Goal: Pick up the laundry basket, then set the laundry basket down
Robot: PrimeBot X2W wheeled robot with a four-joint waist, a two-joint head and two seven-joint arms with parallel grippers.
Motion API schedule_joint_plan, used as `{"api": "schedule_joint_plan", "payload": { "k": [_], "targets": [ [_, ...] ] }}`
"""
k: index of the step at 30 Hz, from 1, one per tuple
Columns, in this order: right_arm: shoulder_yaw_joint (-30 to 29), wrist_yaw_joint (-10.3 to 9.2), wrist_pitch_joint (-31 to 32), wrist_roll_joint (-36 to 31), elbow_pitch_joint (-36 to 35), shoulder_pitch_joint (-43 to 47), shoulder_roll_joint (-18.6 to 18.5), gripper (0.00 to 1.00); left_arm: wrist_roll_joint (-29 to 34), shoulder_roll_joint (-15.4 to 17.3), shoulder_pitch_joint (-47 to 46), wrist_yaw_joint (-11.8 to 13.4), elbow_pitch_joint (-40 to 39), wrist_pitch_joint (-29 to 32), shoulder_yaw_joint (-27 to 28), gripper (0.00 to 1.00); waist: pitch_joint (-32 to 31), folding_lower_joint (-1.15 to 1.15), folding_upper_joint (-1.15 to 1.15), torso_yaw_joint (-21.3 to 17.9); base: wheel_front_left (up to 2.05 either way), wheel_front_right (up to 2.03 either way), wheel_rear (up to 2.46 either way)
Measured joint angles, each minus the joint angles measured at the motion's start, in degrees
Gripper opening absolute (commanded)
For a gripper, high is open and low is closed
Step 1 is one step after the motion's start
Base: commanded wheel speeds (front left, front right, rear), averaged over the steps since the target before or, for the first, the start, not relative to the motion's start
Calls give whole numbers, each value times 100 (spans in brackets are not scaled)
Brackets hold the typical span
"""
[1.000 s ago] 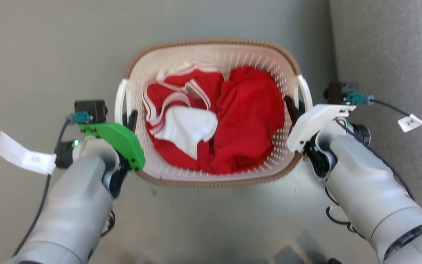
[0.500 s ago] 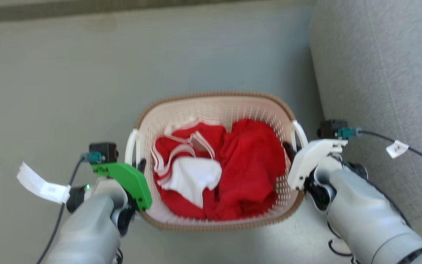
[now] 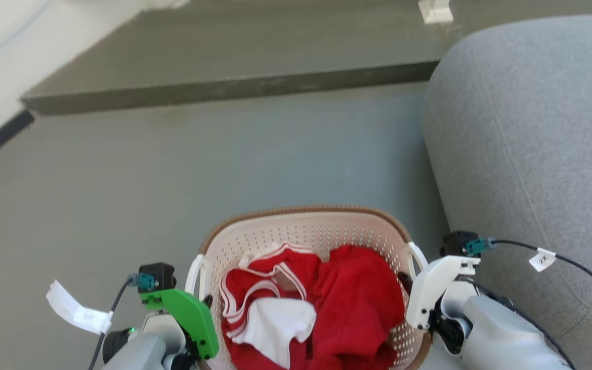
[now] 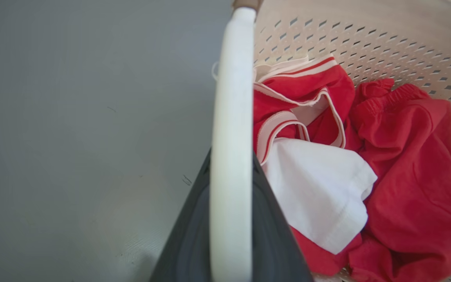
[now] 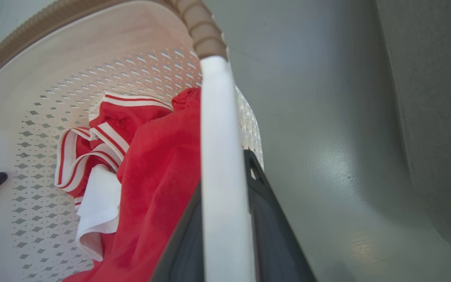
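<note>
The only writing is on two white tags. The small tag (image 3: 541,259) on the right arm's cable carries a short dark mark, too small to read. The larger paper tag (image 3: 77,313) on the left arm's cable has a faint grey printed patch, also unreadable. No brand shows on the basket or the clothes.

The laundry basket (image 3: 306,226) sits low and near in the head view, on or over the grey floor (image 3: 172,169); whether it is clear of the floor cannot be told. A grey sofa (image 3: 522,128) is just to its right, and a darker raised ledge (image 3: 224,90) crosses the far side. Inside lie red garments (image 3: 357,303) with white trim and a white piece (image 3: 275,324).

The left gripper (image 3: 204,303), under its green cover (image 3: 188,316), is clenched on the basket's left handle (image 4: 231,117), a dark finger on each side of the white loop. The right gripper (image 3: 408,285), under its white cover (image 3: 432,288), grasps the right handle (image 5: 217,156) the same way.

Compared with a second ago, the whole head view has shifted: the camera has moved, so the basket lies at the bottom edge, its near rim cut off, and the ledge and more of the sofa have come into sight. Both claws keep their hold on the handles, and the clothes lie as they did.
</note>
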Motion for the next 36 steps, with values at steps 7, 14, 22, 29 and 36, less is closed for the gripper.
{"api": "schedule_joint_plan", "payload": {
  "k": [7,14,22,29,36],
  "targets": [
    [96,-1,192,90,1,87,0,0,-52,-15,107,0,74,104,-27,0,-434,0,0,9,0,0,0],
    [144,-1,299,162,-4,90,-1,0,-101,-16,109,0,112,182,-59,0,-568,0,0,1,0,0,0],
    [214,-1,346,247,-4,102,-8,0,-102,-16,109,0,120,219,-84,0,-611,0,0,-10,0,0,0],
    [281,-2,347,293,-4,104,-11,0,-159,-16,109,0,120,232,-98,0,-637,0,0,-22,0,0,0],
    [318,-3,346,318,-5,104,-13,0,-177,-18,109,0,124,232,-116,0,-649,0,0,-32,0,0,0]
  ]
}}
